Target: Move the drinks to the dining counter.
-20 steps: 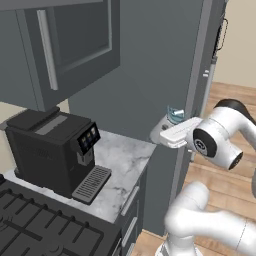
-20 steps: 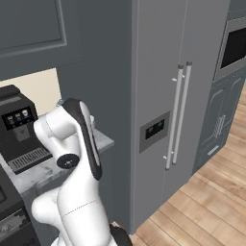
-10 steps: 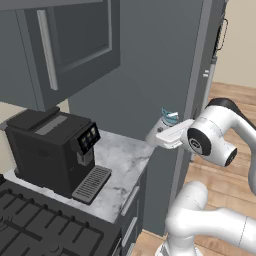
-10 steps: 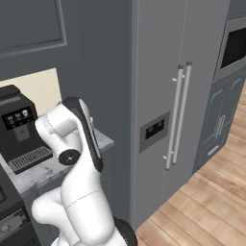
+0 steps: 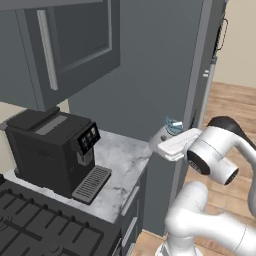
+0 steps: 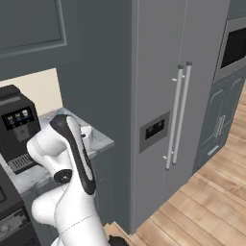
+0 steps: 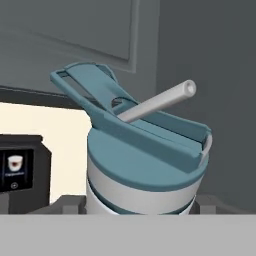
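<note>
The drink (image 7: 142, 170) sits right up against the hand camera — a pale cup with a blue-teal lid, a flipped-up flap and a white straw (image 7: 160, 102) poking out at a slant. In the left base view the same drink (image 5: 173, 125) shows as a small clear, bluish shape perched above the gripper (image 5: 172, 142), off the right-hand edge of the marble worktop (image 5: 120, 160) and close to the tall grey fridge (image 6: 182, 96).

The claw reaches out level from the white arm, and in the hand view grey finger parts (image 7: 65, 205) flank the cup's base on both sides — about half open, it looks clamped on the cup, and the cup seems clear of the worktop, though actual contact is hard to make out.

Over on the worktop the black coffee machine (image 5: 52, 150) stands with its drip tray facing forward, its little screen also visible in the hand view. A dark stove top (image 5: 40, 225) lies in the lower left, and a grey wall cabinet (image 5: 70, 45) hangs above.
</note>
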Robot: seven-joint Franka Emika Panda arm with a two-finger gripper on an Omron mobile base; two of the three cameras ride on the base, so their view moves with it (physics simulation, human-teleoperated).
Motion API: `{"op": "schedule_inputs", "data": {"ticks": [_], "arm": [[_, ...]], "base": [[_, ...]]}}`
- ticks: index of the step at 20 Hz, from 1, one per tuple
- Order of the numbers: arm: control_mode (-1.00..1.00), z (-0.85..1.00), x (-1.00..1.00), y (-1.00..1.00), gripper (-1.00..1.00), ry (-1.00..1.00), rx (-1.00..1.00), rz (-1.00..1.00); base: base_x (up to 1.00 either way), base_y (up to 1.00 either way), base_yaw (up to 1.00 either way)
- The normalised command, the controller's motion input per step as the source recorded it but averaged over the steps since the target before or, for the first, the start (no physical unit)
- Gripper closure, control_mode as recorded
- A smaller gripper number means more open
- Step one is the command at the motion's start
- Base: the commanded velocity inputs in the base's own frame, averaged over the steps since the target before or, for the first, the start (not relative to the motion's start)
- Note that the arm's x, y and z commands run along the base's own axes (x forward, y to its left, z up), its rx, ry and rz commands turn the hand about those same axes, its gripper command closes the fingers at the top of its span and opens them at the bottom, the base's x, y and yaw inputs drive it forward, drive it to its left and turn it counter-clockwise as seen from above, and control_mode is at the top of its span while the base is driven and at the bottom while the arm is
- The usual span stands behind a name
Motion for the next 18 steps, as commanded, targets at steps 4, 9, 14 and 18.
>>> {"op": "schedule_inputs", "data": {"ticks": [4,9,14,18], "arm": [[1.00,0.00,-0.29,-0.10,1.00,0.05,-0.08,-0.08],[1.00,0.00,0.00,0.00,1.00,0.00,0.00,0.00],[1.00,0.00,0.00,0.00,1.00,0.00,0.00,0.00],[1.00,0.00,0.00,0.00,1.00,0.00,0.00,0.00]], "base": [[-0.30,-0.11,-0.10],[-0.72,-0.56,-0.30],[-0.39,-0.89,-0.54],[0.00,-0.92,-0.66]]}}
